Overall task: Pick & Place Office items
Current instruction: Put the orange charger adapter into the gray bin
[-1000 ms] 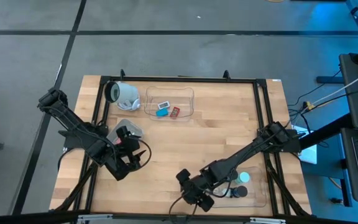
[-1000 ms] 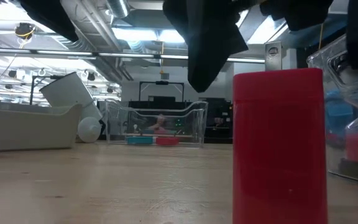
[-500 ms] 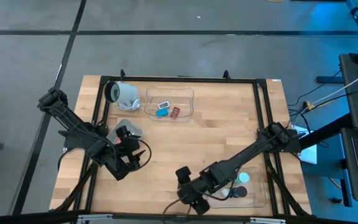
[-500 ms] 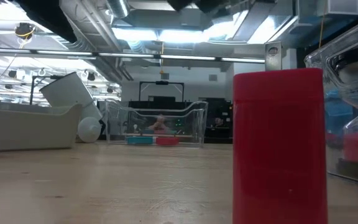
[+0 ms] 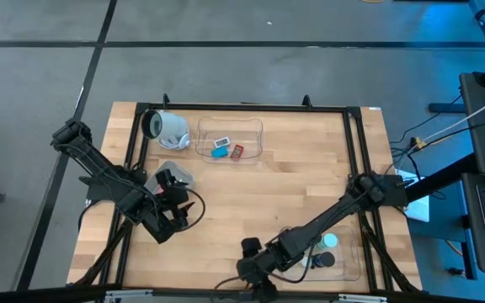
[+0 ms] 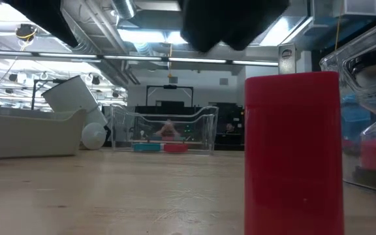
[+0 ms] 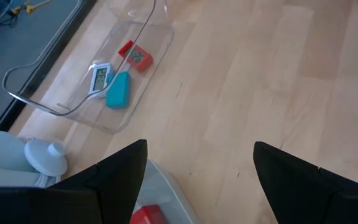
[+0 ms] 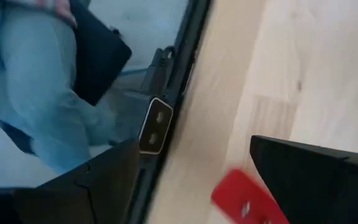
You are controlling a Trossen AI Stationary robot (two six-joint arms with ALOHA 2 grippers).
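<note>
Right gripper [image 5: 253, 273] at table's near edge, fingers spread, nothing between them; small red block [image 8: 248, 196] just ahead on wood. Left gripper [image 5: 185, 212] at table's left side, fingers spread, empty. Clear rectangular plastic tray [image 7: 143, 29] at far edge holds teal piece [image 7: 117, 89], white piece [image 7: 99, 78], red piece [image 7: 140, 57]. Second clear tray [image 5: 343, 252] near right edge holds hourglass sand timers. White-grey cylinder [image 5: 167, 128] lies at far left corner.

Big white-grey cylinder [image 5: 167, 127] lying on its side on the wooden tabletop [image 5: 293, 181], just beside a clear plastic tray [image 5: 229, 124].
</note>
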